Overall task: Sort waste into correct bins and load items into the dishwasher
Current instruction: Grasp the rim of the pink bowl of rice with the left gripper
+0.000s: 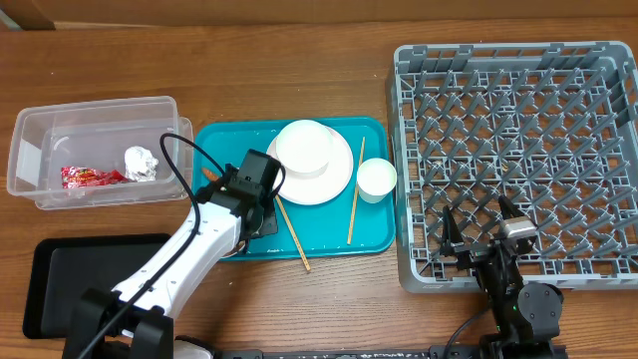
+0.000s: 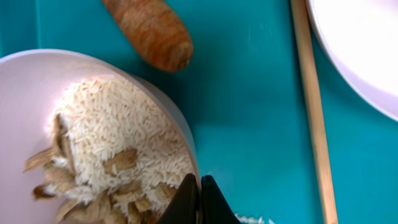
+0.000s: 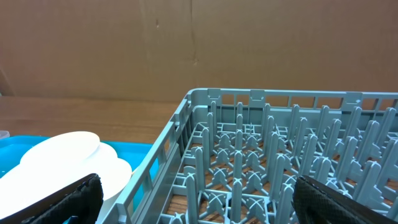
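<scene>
My left gripper (image 2: 199, 186) is shut on the rim of a pale bowl (image 2: 31, 81) holding rice and brown scraps (image 2: 106, 130), over the left part of the teal tray (image 2: 249, 124). In the overhead view the left gripper (image 1: 249, 194) hides the bowl. A brown food piece (image 2: 152, 28) lies on the tray beyond the bowl and also shows in the overhead view (image 1: 207, 173). A white plate (image 1: 321, 187) carries a white bowl (image 1: 303, 147), with a white cup (image 1: 376, 179) beside it. My right gripper (image 3: 199, 186) is open and empty at the near edge of the grey dish rack (image 1: 518, 120).
Two chopsticks (image 1: 292, 234) (image 1: 355, 189) lie on the teal tray (image 1: 329, 234). A clear bin (image 1: 90, 108) at the left holds a red wrapper (image 1: 90, 177) and a foil ball (image 1: 141, 163). A black bin (image 1: 60, 279) sits at the front left.
</scene>
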Motion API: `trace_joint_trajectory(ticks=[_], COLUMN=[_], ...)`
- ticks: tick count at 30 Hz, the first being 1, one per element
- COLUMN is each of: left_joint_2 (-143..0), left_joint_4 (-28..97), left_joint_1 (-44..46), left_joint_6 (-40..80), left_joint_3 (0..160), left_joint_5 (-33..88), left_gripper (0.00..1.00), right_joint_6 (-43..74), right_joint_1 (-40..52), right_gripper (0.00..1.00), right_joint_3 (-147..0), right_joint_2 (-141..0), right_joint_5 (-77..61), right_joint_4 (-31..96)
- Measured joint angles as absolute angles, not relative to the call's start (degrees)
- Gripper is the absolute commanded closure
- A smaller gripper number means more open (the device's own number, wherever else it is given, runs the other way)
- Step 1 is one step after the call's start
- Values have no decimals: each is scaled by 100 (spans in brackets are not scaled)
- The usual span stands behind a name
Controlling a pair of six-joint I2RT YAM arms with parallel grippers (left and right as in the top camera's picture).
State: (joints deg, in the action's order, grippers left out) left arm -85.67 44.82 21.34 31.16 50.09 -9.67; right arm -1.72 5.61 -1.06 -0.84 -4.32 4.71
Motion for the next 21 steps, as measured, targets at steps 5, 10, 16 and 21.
trace_joint_trajectory(ticks=[5, 10, 16, 21], left_joint_2=[-8582, -8593, -8593, -8477], left_joint_4=[5459, 6383, 7113, 7443], left_joint_1=[2137, 2137, 2137, 2086], left_joint_6=[3114, 3068, 2867, 2808], left_joint_3=[5623, 6464, 7199, 7271], left_joint_5=[-926, -923, -867, -816], left_gripper=[96, 96, 95, 96], right_joint_6=[-174, -174, -172, -174], right_joint_1=[561, 561, 561, 561], right_gripper=[0, 0, 0, 0], right_joint_3=[-106, -106, -106, -106], right_joint_2=[-84, -84, -84, -84], right_joint_5=[-432, -429, -429, -432], right_joint_4=[473, 469, 471, 471])
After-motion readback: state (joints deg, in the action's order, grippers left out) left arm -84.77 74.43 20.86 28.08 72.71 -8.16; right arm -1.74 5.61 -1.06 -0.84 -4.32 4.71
